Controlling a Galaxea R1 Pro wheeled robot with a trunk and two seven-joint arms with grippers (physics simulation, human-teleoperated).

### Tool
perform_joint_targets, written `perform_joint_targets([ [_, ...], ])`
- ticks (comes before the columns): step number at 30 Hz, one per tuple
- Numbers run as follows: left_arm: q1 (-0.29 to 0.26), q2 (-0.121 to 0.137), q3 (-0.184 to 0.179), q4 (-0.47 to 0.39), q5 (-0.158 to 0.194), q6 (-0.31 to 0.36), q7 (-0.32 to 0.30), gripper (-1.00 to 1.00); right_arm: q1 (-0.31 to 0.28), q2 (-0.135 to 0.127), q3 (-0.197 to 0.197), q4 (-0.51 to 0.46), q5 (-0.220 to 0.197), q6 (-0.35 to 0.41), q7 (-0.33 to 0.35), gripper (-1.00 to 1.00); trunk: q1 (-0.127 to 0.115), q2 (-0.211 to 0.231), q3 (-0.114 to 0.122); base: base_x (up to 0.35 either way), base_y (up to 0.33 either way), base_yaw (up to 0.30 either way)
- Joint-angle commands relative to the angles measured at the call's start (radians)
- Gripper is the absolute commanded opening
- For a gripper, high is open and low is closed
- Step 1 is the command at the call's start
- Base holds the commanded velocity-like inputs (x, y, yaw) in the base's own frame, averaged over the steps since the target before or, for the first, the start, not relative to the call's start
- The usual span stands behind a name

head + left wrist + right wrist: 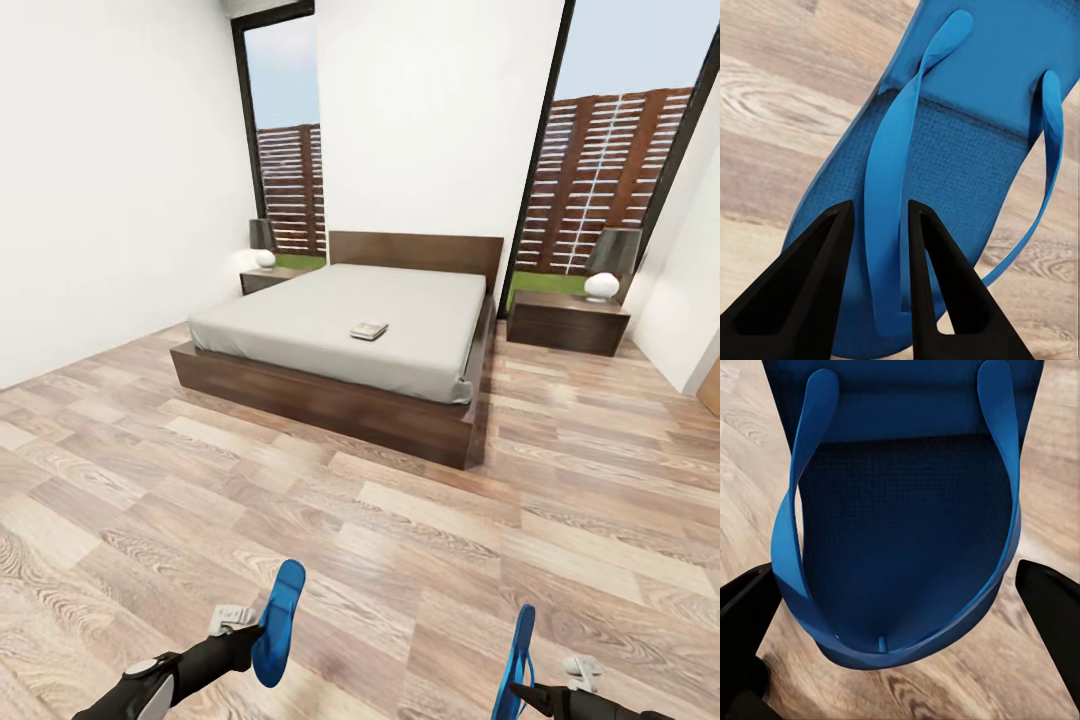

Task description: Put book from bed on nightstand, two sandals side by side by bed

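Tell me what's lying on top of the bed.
On the bed's grey mattress lies one small book, flat, toward the right side. Nothing else shows on it. The book's underside and cover details are too small to make out.

Sandals (279, 620) (518, 660): bright blue. Bed frame (330, 400): dark brown; mattress (340, 320): light grey. Floor (400, 530): light brown wood grain. Walls (120, 170): white. Fence (600, 180): reddish-brown slats. Gripper fingers (802, 285): black.
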Motion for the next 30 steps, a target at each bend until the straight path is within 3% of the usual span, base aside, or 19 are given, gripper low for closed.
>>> perform_joint_targets([
  [1,-0.001,0.0,0.0,0.002,0.002,-0.002,-0.002,-1.0,-0.001,0.0,-0.007,0.001,0.005,0.001,0.003,-1.0,-0.004,0.007,0.002,0.0,0.0,0.0],
  [17,-0.001,-0.002,0.0,0.003,0.004,-0.003,-0.003,-1.0,-0.001,0.0,-0.008,0.001,0.005,0.001,0.001,-1.0,-0.065,0.119,0.052,0.0,0.0,0.0],
  [30,-0.001,-0.002,0.0,0.003,0.005,-0.003,-0.004,-1.0,-0.001,0.0,-0.008,0.001,0.005,0.001,-0.001,-1.0,-0.065,0.119,0.052,0.0,0.0,0.0],
])
